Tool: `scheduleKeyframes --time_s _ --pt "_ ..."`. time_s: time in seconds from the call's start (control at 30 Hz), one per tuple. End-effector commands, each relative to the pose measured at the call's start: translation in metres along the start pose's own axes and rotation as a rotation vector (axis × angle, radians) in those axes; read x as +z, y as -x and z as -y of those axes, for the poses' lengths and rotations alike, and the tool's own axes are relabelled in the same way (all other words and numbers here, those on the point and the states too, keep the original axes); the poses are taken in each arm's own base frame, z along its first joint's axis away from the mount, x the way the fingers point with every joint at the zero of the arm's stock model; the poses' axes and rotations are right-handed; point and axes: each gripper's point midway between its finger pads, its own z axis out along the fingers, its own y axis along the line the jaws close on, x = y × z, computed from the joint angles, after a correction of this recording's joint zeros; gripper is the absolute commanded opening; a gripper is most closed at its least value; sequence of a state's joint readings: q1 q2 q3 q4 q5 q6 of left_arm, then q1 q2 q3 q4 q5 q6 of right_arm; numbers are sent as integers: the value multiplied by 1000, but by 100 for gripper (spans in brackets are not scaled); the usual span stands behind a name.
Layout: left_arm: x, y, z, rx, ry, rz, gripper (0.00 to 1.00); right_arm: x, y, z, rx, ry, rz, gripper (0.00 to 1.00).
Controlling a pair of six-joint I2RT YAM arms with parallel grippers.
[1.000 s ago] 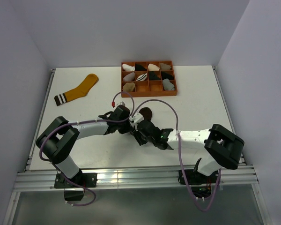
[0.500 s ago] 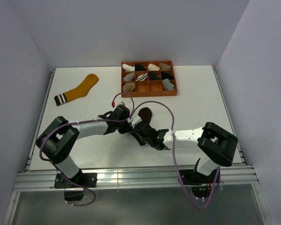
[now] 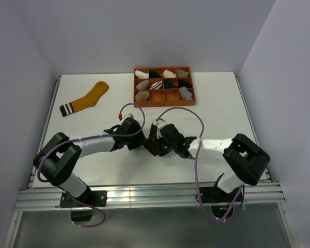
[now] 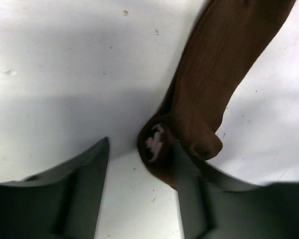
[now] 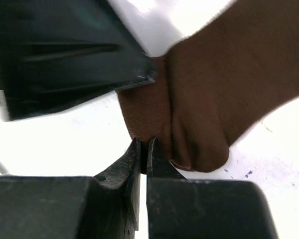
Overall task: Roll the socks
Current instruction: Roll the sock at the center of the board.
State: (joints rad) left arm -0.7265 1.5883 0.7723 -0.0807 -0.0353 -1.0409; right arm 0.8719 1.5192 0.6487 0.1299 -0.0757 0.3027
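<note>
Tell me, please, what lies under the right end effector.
A brown sock lies there on the white table, its folded end at the tips of the shut right end effector. From above, the arms cover most of it; whether fabric is pinched is hidden.

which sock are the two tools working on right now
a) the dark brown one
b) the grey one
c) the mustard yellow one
a, the dark brown sock fills both wrist views, with the right tool shut on its edge and the left tool open at its rolled end; the mustard-yellow sock lies apart at the far left.
</note>
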Motion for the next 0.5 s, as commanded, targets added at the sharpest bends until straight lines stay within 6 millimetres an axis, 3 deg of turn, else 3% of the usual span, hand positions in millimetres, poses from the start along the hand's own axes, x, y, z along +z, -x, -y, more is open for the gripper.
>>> scheduleKeyframes --time_s 0.0,0.2,0.33,0.47 --pt "-12 13 -4 -42 5 63 61 -10 -6 -8 188 201 -59 0" --pt "-32 27 -2 -103 -52 151 69 -11 9 -17 393 432 -98 0" --pt "-42 27 0 -107 -97 169 70 -10 19 0 535 507 -113 0" --pt "-38 19 4 -119 -147 146 69 -6 22 10 632 556 -144 0"
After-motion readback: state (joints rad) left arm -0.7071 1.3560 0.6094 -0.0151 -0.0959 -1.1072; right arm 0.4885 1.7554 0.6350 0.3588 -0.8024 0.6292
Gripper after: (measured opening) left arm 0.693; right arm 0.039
